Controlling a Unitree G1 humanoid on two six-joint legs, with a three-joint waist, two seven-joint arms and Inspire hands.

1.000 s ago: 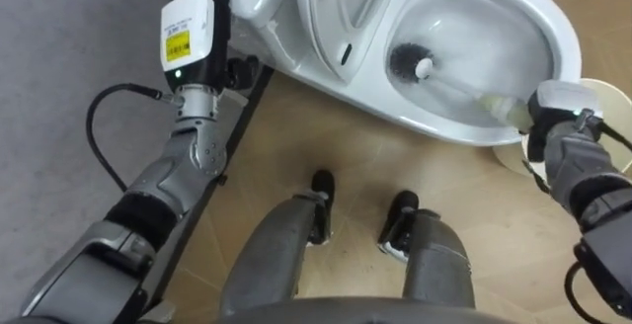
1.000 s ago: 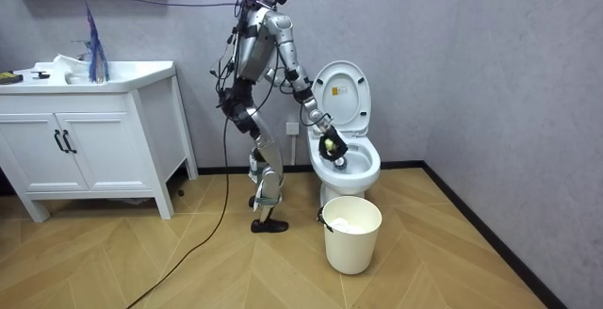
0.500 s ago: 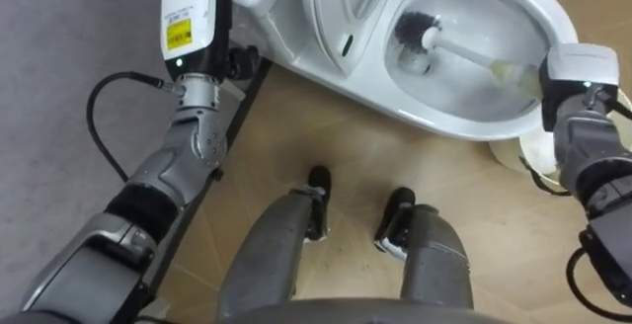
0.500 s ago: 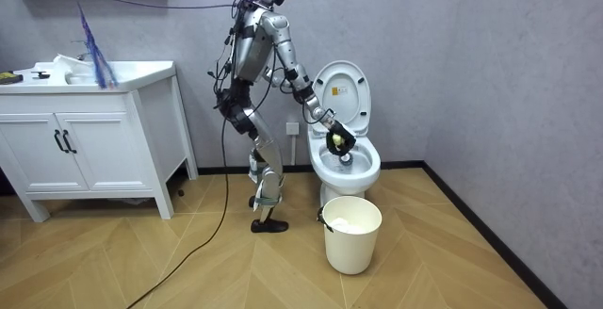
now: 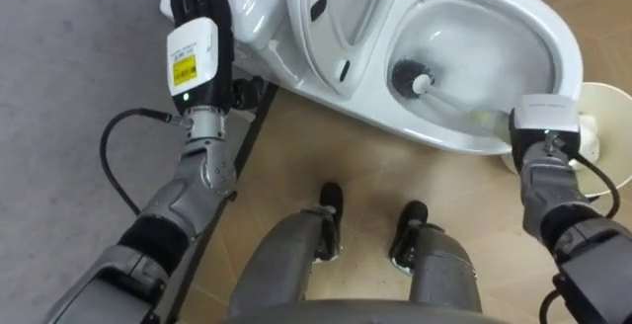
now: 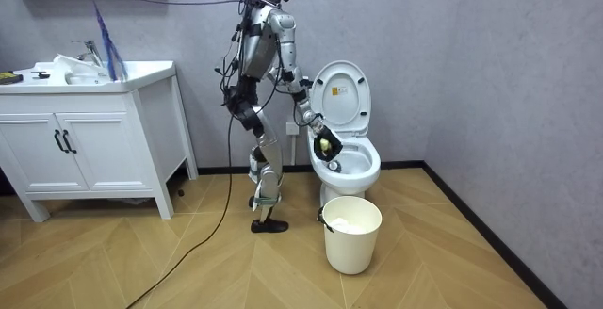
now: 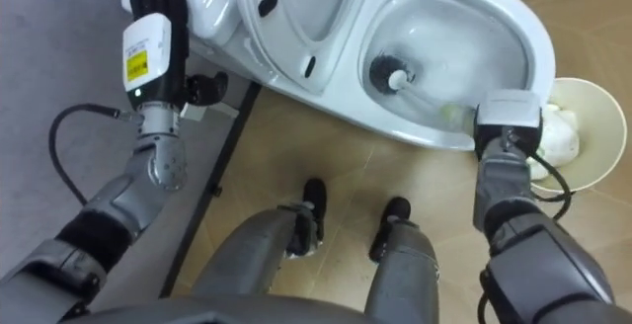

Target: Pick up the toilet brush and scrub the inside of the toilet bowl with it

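A white toilet [image 5: 559, 30] stands before me with its seat and lid [image 5: 336, 8] raised against the tank. The toilet brush [image 5: 406, 73] has its black bristle head down in the bowl. Its pale handle runs to the lower right over the near rim into my right hand [image 5: 540, 134], which is shut on it at the bowl's edge. My left hand [image 5: 197, 13] is held up beside the tank on the left, open with straight fingers and holding nothing. In the room view I stand close at the toilet [image 6: 347, 163], leaning an arm into the bowl.
A white bucket [image 5: 604, 117] with white stuff in it stands on the wooden floor just right of the toilet, close to my right arm. In the room view a white vanity cabinet [image 6: 85, 139] is on the left and grey walls lie behind the toilet.
The brush head has swept across the bowl towards the near side, my right hand drawing back along the rim. The view has shifted, so my left hand's straight fingers now show.
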